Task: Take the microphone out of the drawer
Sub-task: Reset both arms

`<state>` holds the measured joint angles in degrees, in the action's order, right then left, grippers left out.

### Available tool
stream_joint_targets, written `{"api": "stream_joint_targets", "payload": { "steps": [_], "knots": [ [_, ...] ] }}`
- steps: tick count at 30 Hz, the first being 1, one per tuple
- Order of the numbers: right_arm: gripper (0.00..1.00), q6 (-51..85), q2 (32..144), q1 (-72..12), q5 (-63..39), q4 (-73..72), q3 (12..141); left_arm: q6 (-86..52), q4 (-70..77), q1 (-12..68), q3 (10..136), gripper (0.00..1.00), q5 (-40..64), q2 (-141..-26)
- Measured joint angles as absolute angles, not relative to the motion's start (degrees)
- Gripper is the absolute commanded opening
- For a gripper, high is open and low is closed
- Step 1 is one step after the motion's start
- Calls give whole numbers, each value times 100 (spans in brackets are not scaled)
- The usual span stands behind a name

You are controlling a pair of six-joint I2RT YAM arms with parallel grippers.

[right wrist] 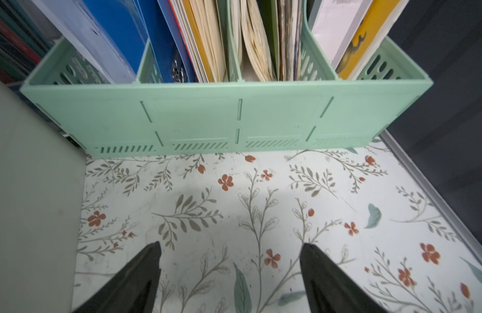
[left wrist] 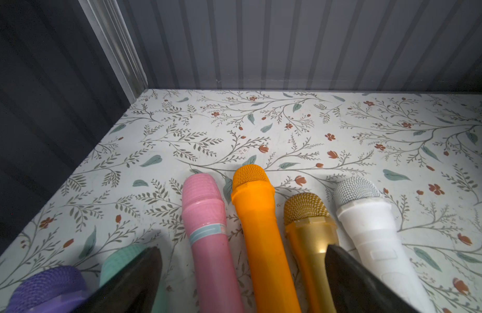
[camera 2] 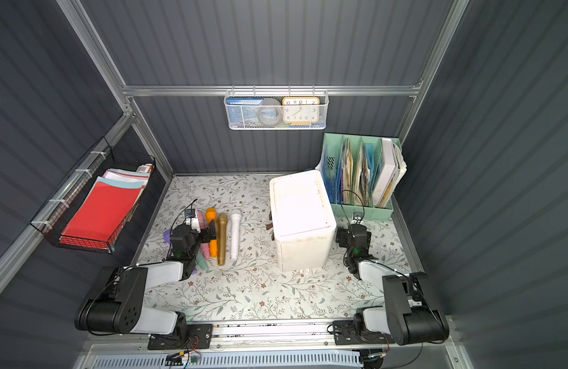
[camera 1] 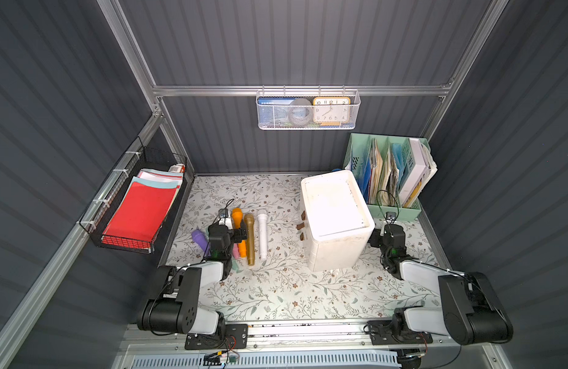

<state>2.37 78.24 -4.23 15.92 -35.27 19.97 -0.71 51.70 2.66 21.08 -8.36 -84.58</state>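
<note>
Lying side by side on the floral-patterned tabletop point(camera 1: 292, 294), left of centre, are six plastic toy microphones. From left to right they are the purple microphone point(camera 1: 198, 238), mint-green microphone point(left wrist: 115, 263), pink microphone point(left wrist: 204, 216), orange microphone point(camera 1: 236, 216), gold microphone point(camera 1: 249, 236) and white microphone point(camera 1: 262, 233). The left gripper point(left wrist: 244, 250) hangs over the row, jaws spread wide, grasping nothing; in both top views it covers most of the mint-green and pink ones. To their right stands the white plastic drawer unit point(camera 1: 335, 217), its brown handles facing left, drawers pushed in, contents hidden. The right gripper point(right wrist: 231, 246), spread and empty, sits just right of it, facing the mint-green plastic file holder point(right wrist: 226, 113) packed with folders and booklets. A white mesh basket point(camera 1: 308, 125) on the far wall holds an orange-framed clock point(camera 1: 331, 110) and a tape roll point(camera 1: 300, 110). A black wire basket point(camera 1: 123, 244) on the left wall holds red, blue and white paper sheets point(camera 1: 139, 214).
</note>
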Motion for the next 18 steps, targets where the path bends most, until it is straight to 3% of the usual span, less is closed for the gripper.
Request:
{"api": "stream_joint_targets", "payload": {
  "steps": [3,5,18],
  "knots": [
    [86,180,8344,-421,1590,-4281,1990,-82,5341,23,2108,99,-720,-8720],
    [99,141,8571,-423,1594,-4574,1990,-91,5634,-148,2053,99,-578,-8864],
    [99,364,8729,-187,1671,-4816,2228,-115,5966,-235,1999,99,-318,-8932]
  ]
}}
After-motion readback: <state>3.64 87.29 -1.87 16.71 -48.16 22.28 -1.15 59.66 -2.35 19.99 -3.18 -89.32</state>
